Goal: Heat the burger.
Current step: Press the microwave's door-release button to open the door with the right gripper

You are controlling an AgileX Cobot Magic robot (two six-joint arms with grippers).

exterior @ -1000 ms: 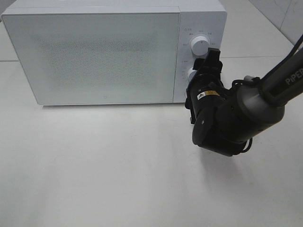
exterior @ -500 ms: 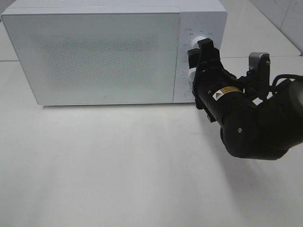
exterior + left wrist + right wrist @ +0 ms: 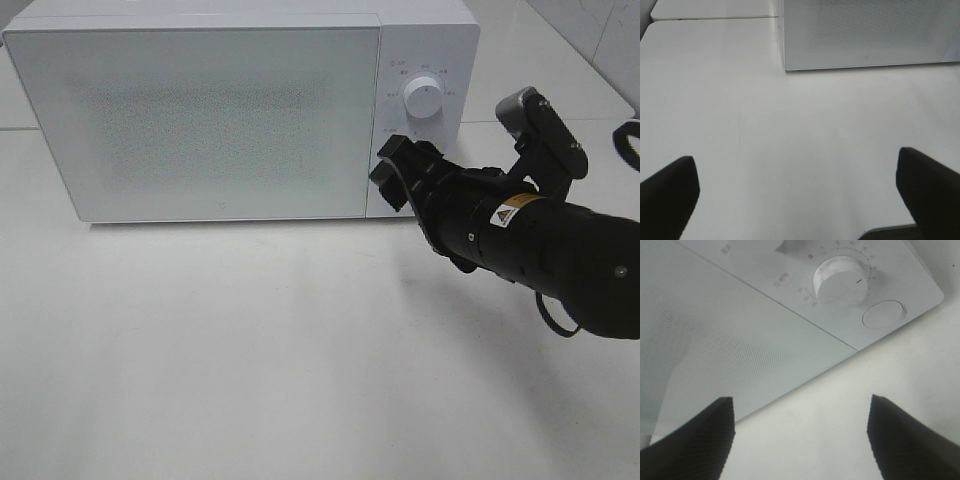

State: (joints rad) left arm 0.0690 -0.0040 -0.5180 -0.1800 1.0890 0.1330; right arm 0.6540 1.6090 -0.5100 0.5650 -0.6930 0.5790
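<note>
- White tabletop (image 3: 250,350) fills the lower frame of our high view; our left gripper (image 3: 800,192) hangs over it, jaws spread wide, empty
- Across the upper frame stands the microwave (image 3: 200,120), door closed
- At centre right our right gripper (image 3: 393,168) sits at the control panel's lower part, below the upper knob (image 3: 424,100), jaws parted, grasping nothing
- We cannot tell where the burger is; no view shows it

Closed white microwave (image 3: 240,110) at the rear of a white bench (image 3: 250,340). Control panel (image 3: 450,55) right of the door (image 3: 150,150): upper dial (image 3: 424,100), lower dial (image 3: 840,281), and round push-button (image 3: 883,314) just below the lower dial.
</note>
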